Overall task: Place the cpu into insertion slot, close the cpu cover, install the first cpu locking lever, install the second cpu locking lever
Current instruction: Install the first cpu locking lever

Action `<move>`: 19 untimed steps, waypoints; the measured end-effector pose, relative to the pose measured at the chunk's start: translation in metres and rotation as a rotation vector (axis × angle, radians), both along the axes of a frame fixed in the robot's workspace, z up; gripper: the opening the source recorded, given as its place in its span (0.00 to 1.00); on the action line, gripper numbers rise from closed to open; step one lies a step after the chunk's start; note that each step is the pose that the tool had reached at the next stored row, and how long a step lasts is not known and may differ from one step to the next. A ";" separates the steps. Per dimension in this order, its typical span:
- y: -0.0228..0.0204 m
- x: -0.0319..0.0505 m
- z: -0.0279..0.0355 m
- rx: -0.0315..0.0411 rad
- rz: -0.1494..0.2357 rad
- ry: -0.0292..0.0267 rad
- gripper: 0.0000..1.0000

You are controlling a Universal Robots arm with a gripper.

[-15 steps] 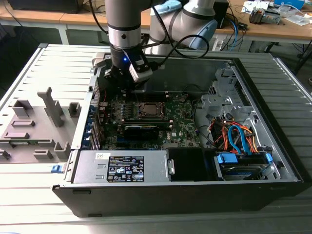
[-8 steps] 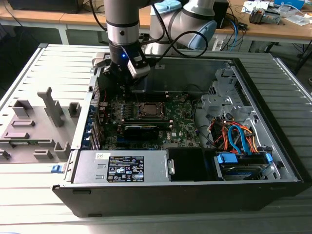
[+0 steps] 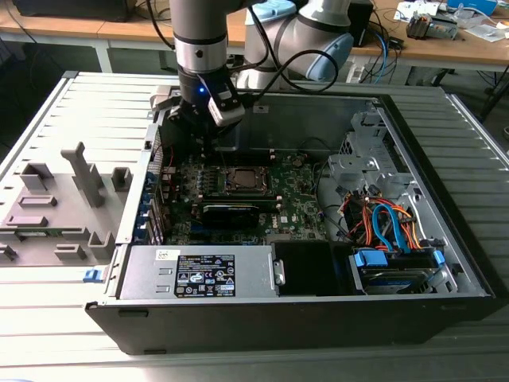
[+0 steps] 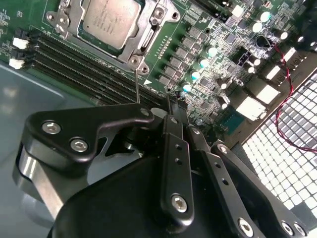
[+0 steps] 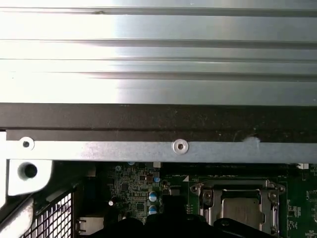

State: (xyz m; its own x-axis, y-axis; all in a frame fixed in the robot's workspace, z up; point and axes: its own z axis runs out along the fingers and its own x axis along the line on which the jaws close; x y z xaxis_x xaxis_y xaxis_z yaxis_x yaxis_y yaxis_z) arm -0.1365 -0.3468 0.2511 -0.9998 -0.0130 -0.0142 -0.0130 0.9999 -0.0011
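Note:
The cpu (image 3: 243,180) lies flat in the insertion slot (image 3: 225,189) on the green board. In both wrist views the cpu (image 4: 106,19) (image 5: 242,210) shows its dull silver top through the window of the cpu cover (image 4: 144,43) (image 5: 241,189), which lies down over it. A thin metal locking lever (image 4: 137,83) runs from the socket's corner toward my fingers. My gripper (image 3: 208,150) (image 4: 168,101) (image 5: 171,207) hangs just off the socket, on the exterior view's left of it, with its fingers drawn together and nothing seen between them.
A grey power supply box (image 3: 199,274) sits along the case's front. A black card (image 3: 231,212) lies just in front of the socket. Drives with blue and orange cables (image 3: 388,227) sit at the exterior view's right. Memory slots (image 4: 84,62) border the socket. A grey fixture (image 3: 56,208) stands outside the case.

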 end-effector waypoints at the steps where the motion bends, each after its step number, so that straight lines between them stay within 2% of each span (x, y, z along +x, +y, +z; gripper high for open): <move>1: 0.0003 0.0006 -0.0001 0.0000 0.000 0.0000 0.11; 8: 0.0010 0.0131 -0.0002 0.0003 0.002 -0.0001 0.11; 12: 0.0009 0.0192 0.0000 0.0066 0.002 0.0001 0.11; 13: 0.0010 0.0230 0.0082 0.0273 0.002 0.0000 0.11; 14: 0.0007 0.0316 0.0127 0.0648 0.002 0.0075 0.11; 15: 0.0008 0.0318 0.0123 0.0649 0.005 0.0078 0.11; 16: 0.0007 0.0318 0.0020 0.0638 0.010 0.0080 0.11; 18: 0.0007 0.0318 -0.0009 0.0630 0.010 0.0080 0.11; 19: 0.0008 0.0318 -0.0025 0.0577 0.010 0.0080 0.11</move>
